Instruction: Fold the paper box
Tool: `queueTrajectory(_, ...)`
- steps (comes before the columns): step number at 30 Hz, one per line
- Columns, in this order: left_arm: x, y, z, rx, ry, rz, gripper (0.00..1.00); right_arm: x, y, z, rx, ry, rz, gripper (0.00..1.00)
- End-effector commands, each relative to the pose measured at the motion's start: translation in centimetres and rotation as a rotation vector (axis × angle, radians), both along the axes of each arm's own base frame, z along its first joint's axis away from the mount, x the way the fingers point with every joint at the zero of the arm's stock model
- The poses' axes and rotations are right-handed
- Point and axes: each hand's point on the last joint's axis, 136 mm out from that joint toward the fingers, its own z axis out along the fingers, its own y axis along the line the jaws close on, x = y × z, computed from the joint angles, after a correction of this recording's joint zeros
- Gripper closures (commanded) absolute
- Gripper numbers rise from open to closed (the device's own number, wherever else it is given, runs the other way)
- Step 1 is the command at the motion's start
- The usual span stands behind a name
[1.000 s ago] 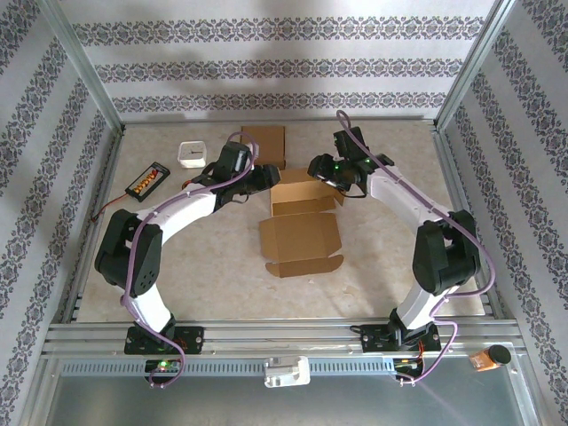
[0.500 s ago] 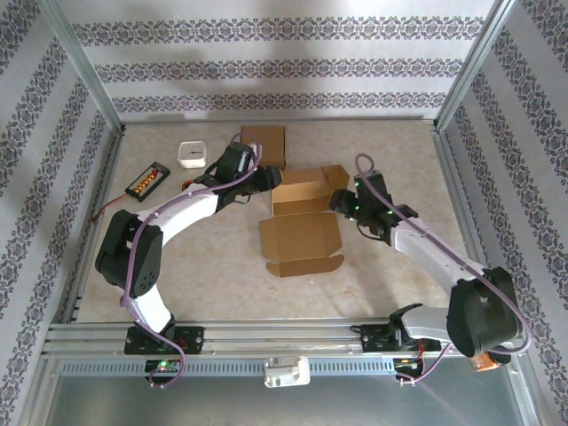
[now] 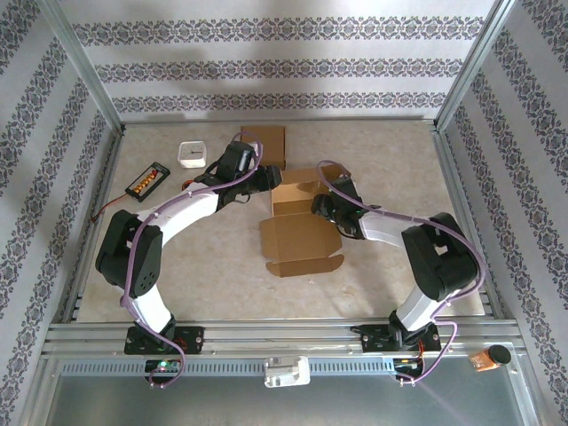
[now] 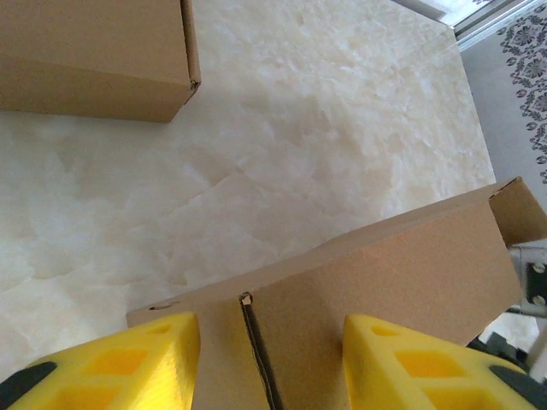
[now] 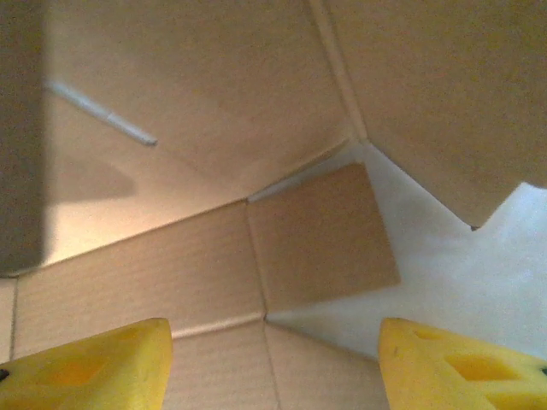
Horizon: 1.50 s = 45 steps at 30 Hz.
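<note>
The brown paper box [image 3: 302, 226] lies half-folded mid-table, back walls raised and its front flap flat toward me. My left gripper [image 3: 266, 177] sits at the box's back-left corner. In the left wrist view the open left gripper [image 4: 269, 363] has a cardboard wall [image 4: 359, 282] with a dark slit between its yellow fingers [image 4: 120, 363]. My right gripper [image 3: 324, 209] is low at the box's right side. In the right wrist view the right gripper [image 5: 273, 367] is open and faces the box's inner corner and a small side flap [image 5: 320, 235].
A second, closed cardboard box [image 3: 264, 142] lies behind the left gripper, also seen as the box [image 4: 94, 51] in the left wrist view. A small white tub [image 3: 193, 153] and a black device with orange parts [image 3: 147, 180] sit at the back left. Metal frame rails border the table.
The right arm has swung from behind the box's back-right corner out to the right, then dropped low against the box's right side. The left arm has stayed put.
</note>
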Motion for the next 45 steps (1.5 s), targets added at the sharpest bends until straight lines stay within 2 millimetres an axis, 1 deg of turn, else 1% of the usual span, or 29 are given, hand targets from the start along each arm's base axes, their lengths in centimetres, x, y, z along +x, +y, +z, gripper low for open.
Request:
queueTrajectory(1, -0.4, 0.2, -1.2, 0.064, 0.034, -0.008, 0.53, 2.7, -0.8, 1.5, -0.028, -0.104, -0.042, 0.3)
queueTrajectory(3, -0.4, 0.2, -1.0, 0.067, 0.03, -0.01, 0.53, 3.0, -1.3, 0.7, -0.04, -0.093, -0.054, 0.28)
queueTrajectory(6, -0.4, 0.2, -0.8, 0.069, 0.025, -0.011, 0.53, 3.4, -1.5, -0.3, -0.028, -0.079, -0.054, 0.26)
queueTrajectory(12, -0.4, 0.3, -0.8, 0.069, 0.023, -0.01, 0.53, 4.2, -0.3, -1.4, 0.035, -0.092, 0.008, 0.25)
queueTrajectory(19, -0.4, 0.3, -1.0, 0.069, 0.025, -0.011, 0.53, 5.6, 0.2, -2.2, 0.104, -0.128, 0.04, 0.27)
queueTrajectory(24, -0.5, 0.2, -1.0, 0.069, 0.024, -0.012, 0.53, 6.4, 0.8, -2.2, 0.139, -0.149, 0.065, 0.35)
queueTrajectory(26, -0.4, 0.2, -1.0, 0.068, 0.025, -0.012, 0.53, 6.6, 1.3, -1.7, 0.173, -0.16, 0.084, 0.4)
queueTrajectory(28, -0.4, 0.2, -1.0, 0.068, 0.026, -0.012, 0.53, 6.9, 1.9, -0.9, 0.2, -0.186, 0.106, 0.48)
queueTrajectory(30, -0.4, 0.2, -1.0, 0.067, 0.026, -0.012, 0.53, 7.0, 2.1, -0.8, 0.211, -0.191, 0.111, 0.56)
queueTrajectory(31, -0.4, 0.2, -1.0, 0.066, 0.025, -0.012, 0.53, 7.0, 2.1, -0.8, 0.21, -0.194, 0.113, 0.58)
queueTrajectory(34, -0.5, 0.3, -1.0, 0.068, 0.023, -0.012, 0.53, 7.2, 2.0, -0.8, 0.212, -0.205, 0.108, 0.62)
queueTrajectory(41, -0.6, 0.5, -0.9, 0.073, 0.017, -0.007, 0.53, 7.0, 2.7, 1.5, 0.241, -0.254, 0.148, 0.71)
queueTrajectory(45, -0.6, 0.4, -0.8, 0.067, 0.015, -0.007, 0.54, 6.9, 3.3, 1.5, 0.278, -0.24, 0.167, 0.75)
